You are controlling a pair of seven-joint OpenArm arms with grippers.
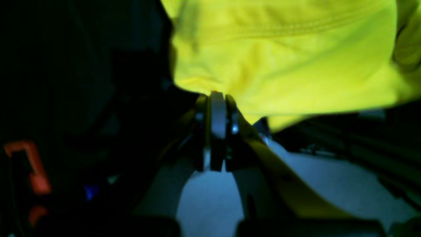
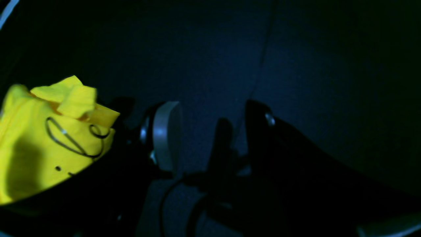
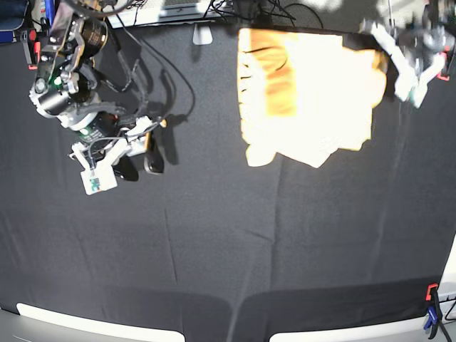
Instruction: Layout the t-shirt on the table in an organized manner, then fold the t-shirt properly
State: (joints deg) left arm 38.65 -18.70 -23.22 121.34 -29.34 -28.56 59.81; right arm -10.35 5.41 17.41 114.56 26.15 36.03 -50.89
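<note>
The t-shirt lies rumpled at the back of the black table, one part doubled over on its left side. In the left wrist view it fills the top as bright yellow cloth. My left gripper is at the shirt's right edge, and its jaws are shut on a pinch of the cloth. My right gripper is far from the shirt, high over the table's left part. In the right wrist view it is open and empty over bare black cloth.
A red-and-blue clamp sits at the front right edge and a red one at the back left. Cables and gear line the back edge. A yellow patch with dark marks on it shows left of my right gripper; it is part of the t-shirt.
</note>
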